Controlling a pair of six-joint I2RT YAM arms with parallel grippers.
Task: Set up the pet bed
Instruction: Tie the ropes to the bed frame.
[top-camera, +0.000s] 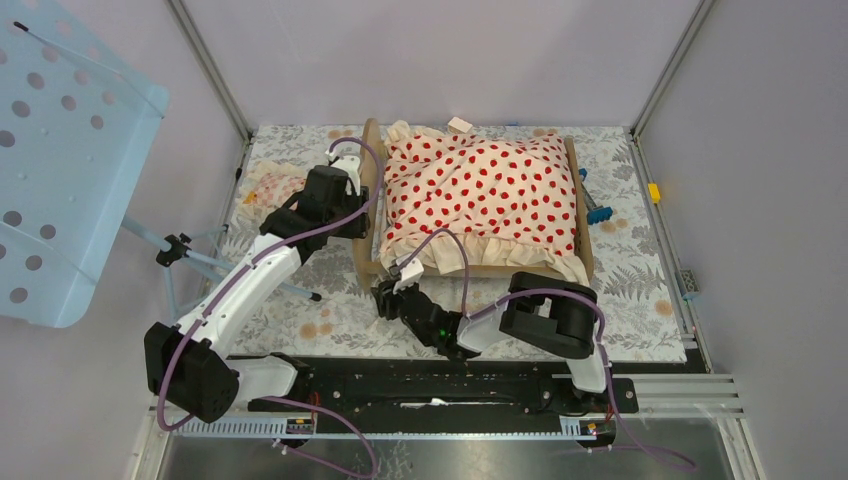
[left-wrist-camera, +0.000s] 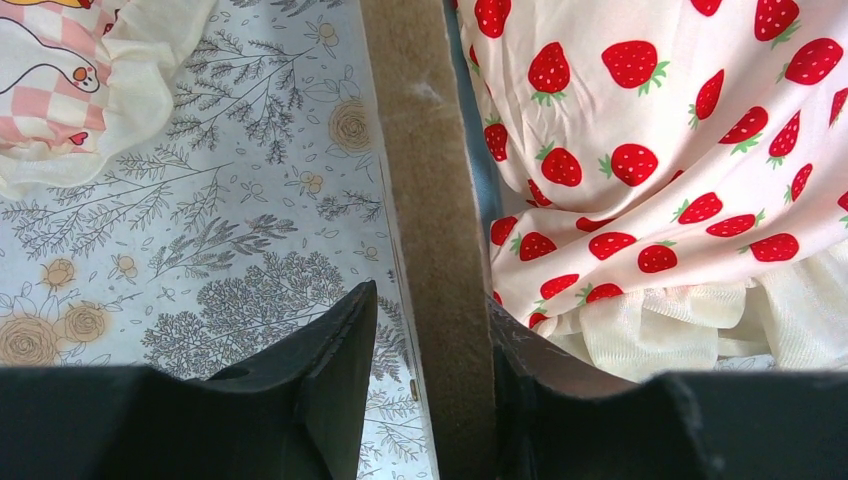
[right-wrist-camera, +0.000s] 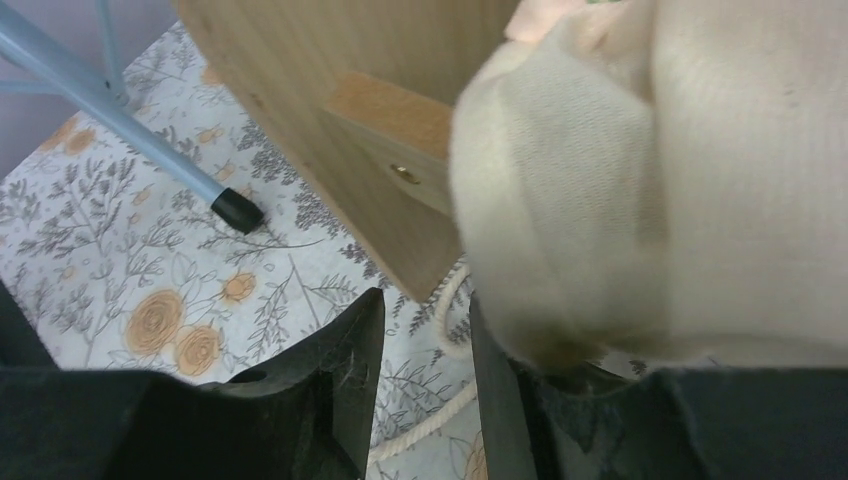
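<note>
The light-wood pet bed (top-camera: 365, 262) stands mid-table, its mattress almost hidden under the cream strawberry-dotted blanket (top-camera: 480, 195). A thin blue strip of mattress (left-wrist-camera: 466, 90) shows beside the board. My left gripper (top-camera: 357, 222) is open astride the bed's left end board (left-wrist-camera: 430, 230). Its right finger touches the board and its left finger (left-wrist-camera: 335, 370) stands apart from it. My right gripper (top-camera: 390, 290) is open at the bed's near-left corner (right-wrist-camera: 340, 150). The blanket ruffle (right-wrist-camera: 640, 200) hangs over its right finger. The pink checked pillow (top-camera: 265, 185) lies left of the bed.
A blue perforated panel on a stand (top-camera: 70, 150) is at the left, with one leg's black foot (right-wrist-camera: 237, 208) near the bed corner. A white cord (right-wrist-camera: 450, 400) lies on the floral cloth. A blue object (top-camera: 597, 213) and a yellow one (top-camera: 654, 191) lie right of the bed.
</note>
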